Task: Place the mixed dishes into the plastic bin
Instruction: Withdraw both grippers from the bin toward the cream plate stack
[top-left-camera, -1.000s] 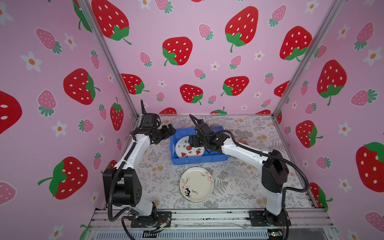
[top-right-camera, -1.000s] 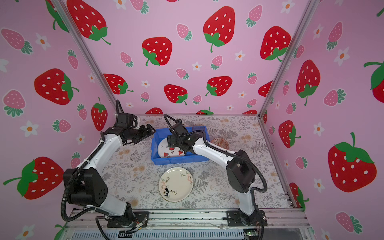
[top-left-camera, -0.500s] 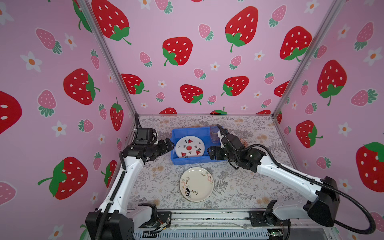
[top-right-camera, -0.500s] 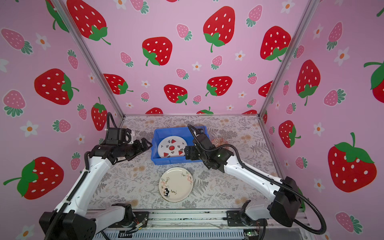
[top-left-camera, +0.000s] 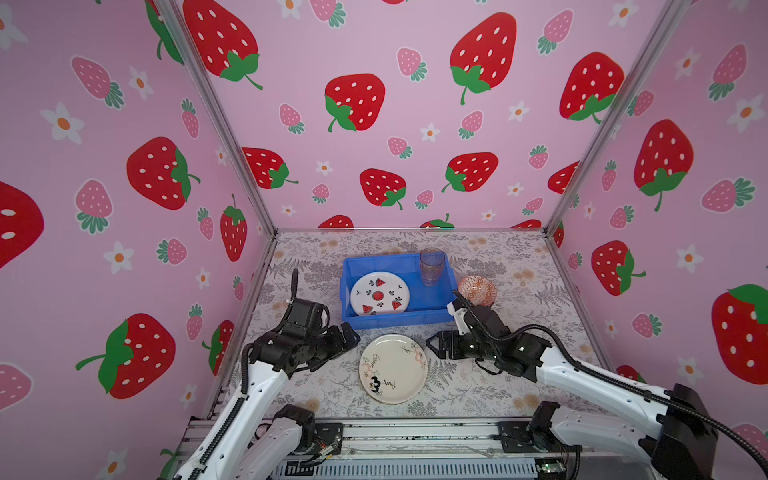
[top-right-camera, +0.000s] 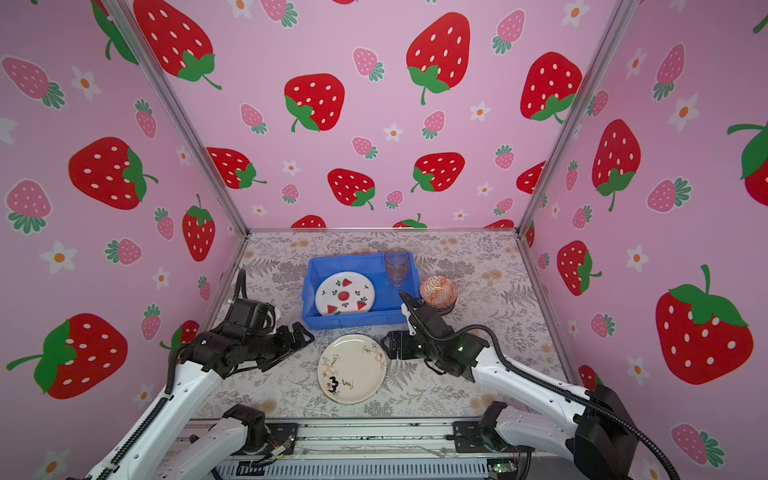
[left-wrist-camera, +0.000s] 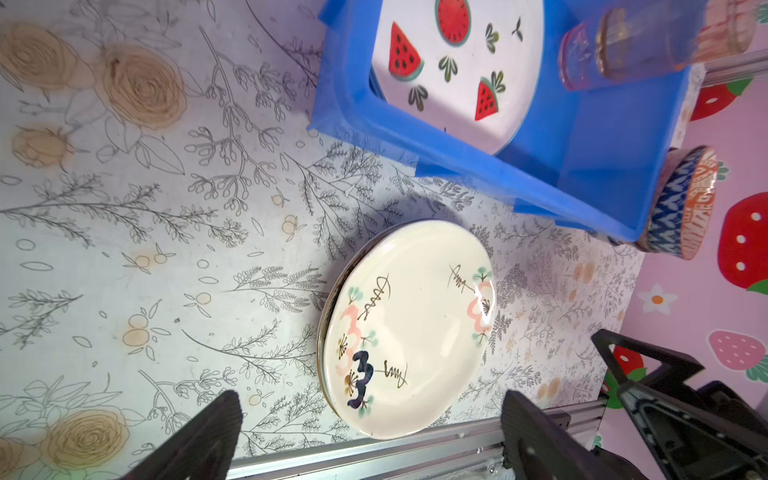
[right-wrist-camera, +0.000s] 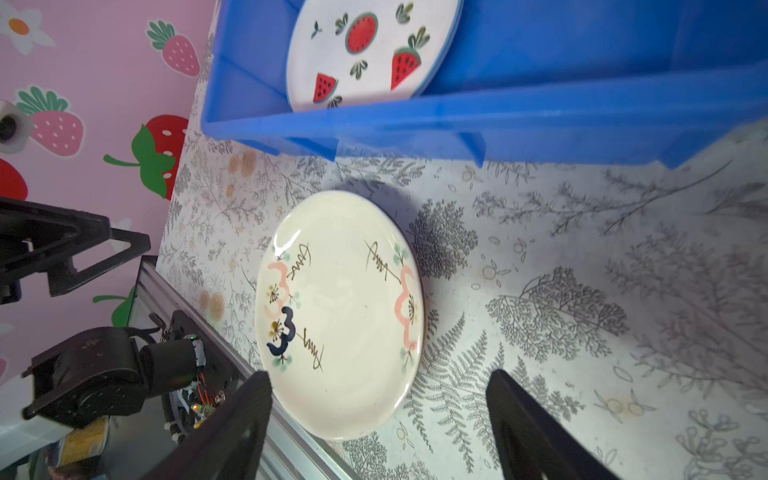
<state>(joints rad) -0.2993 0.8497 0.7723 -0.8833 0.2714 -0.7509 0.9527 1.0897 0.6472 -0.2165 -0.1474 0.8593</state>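
Note:
The blue plastic bin stands mid-table and holds the watermelon plate and a tinted tumbler. A pale plate with a dark flower lies flat on the table just in front of the bin. My left gripper hangs open just left of this plate, and my right gripper hangs open just right of it. Neither touches it. Both wrist views show the pale plate ahead of empty open jaws. An orange-red bowl sits stacked on another bowl right of the bin.
The bowl stack touches the bin's right front corner. A metal rail runs along the table's front edge, close in front of the pale plate. Pink strawberry walls close in the left, right and back sides.
Both arms have pulled back from the bin towards the front and dropped low, one on each side of the pale plate. The right gripper has left the bin, where the tumbler stands beside the watermelon plate.

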